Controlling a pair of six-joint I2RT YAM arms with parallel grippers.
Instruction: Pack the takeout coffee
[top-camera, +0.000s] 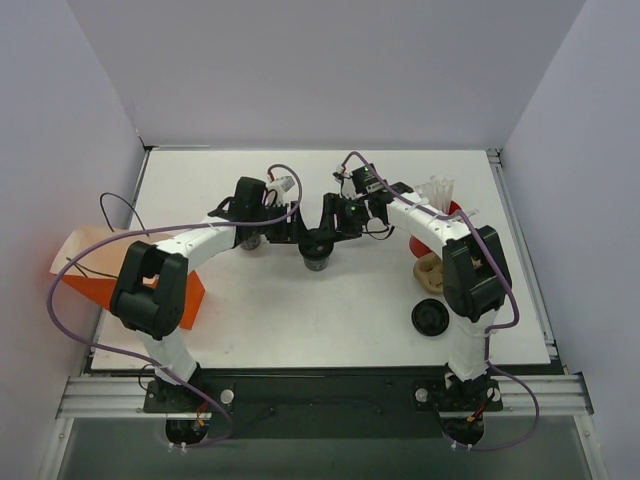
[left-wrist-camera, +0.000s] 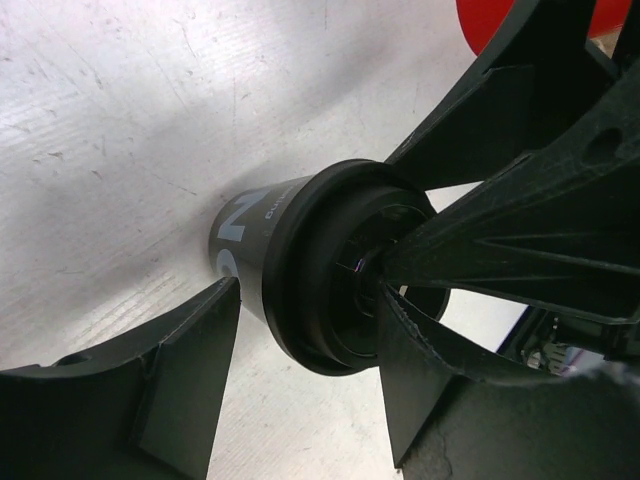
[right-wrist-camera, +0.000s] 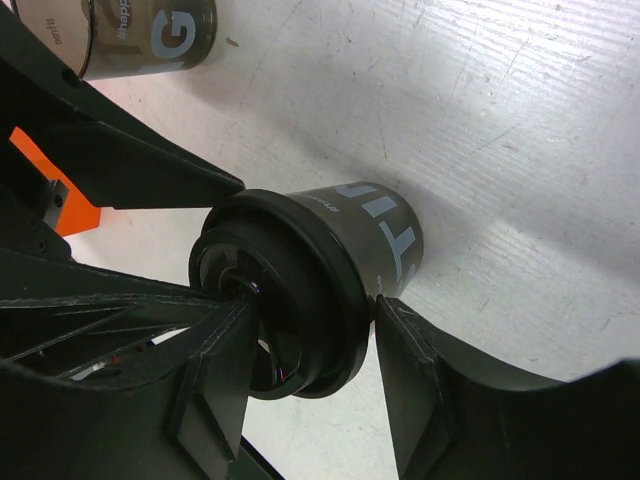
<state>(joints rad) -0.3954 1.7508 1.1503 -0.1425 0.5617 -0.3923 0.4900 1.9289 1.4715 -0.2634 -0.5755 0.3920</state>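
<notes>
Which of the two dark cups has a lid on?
The cup at mid-table, capped by a black lid; the other cup beside it shows none.

Black-lidded dark takeout coffee (top-camera: 317, 252) stands upright on table (top-camera: 300, 325)

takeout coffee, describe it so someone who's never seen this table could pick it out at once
On the white table, look to the middle, where the left gripper and right gripper meet. The takeout coffee is the small dark cup between them. Unlike the lidless cup beside it, it wears a black lid; the other black lid lies loose.
</notes>
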